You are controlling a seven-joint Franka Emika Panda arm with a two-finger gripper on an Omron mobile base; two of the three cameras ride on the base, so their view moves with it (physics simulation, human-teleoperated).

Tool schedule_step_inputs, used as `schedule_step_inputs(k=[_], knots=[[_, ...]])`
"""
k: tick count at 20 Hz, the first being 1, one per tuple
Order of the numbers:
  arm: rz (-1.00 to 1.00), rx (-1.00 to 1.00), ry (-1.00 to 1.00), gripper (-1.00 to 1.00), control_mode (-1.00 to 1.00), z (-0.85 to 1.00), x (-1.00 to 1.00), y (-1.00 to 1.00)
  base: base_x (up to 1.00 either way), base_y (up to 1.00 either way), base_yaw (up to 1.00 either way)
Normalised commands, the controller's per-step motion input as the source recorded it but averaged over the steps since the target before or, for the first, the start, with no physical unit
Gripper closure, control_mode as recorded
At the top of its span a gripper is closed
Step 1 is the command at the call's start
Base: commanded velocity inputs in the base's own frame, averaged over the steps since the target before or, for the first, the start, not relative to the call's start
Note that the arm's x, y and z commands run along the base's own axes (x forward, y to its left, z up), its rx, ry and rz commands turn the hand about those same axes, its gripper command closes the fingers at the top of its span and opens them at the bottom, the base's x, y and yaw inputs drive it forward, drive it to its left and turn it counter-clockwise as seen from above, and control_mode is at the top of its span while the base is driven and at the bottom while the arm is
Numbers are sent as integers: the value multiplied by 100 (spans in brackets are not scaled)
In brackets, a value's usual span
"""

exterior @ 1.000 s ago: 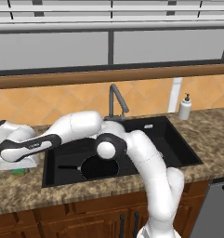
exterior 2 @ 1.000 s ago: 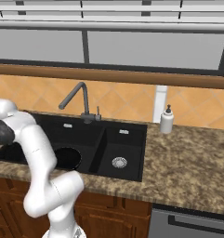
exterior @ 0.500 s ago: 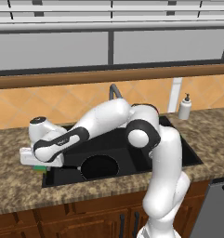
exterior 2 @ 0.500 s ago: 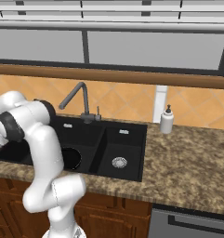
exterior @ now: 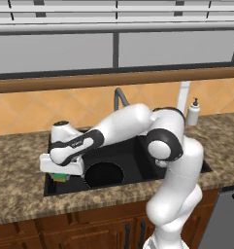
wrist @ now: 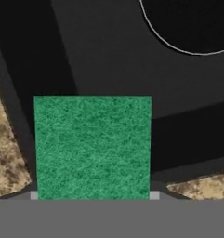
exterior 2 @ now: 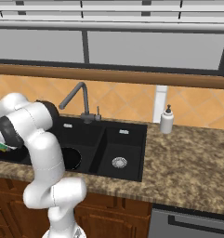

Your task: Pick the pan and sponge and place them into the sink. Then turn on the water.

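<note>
Pan (exterior: 104, 175) sits in the large basin of the sink (exterior: 138, 163), lower middle of the left base view, so that half looks done. Sponge (wrist: 92, 146) is in the hand (exterior: 60, 176), pinched between the fingers and hanging over the basin's left corner, green face filling the lower left of the hand view. Not dropped yet, I judge, and the faucet (exterior 2: 78, 100) runs dry. The arm reaches far left from its base, elbow high, wrist bent down over the bench (exterior: 16, 189) edge.
</note>
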Motion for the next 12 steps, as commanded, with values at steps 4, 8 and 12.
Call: schedule_step_inputs(k=[4,8,12], knots=[[-9,-18,21,100,-100,0,39,-38,0,0,0],[-8,-13,20,100,-100,0,47,-45,0,0,0],[-11,-14,14,100,-100,-1,37,-42,0,0,0]])
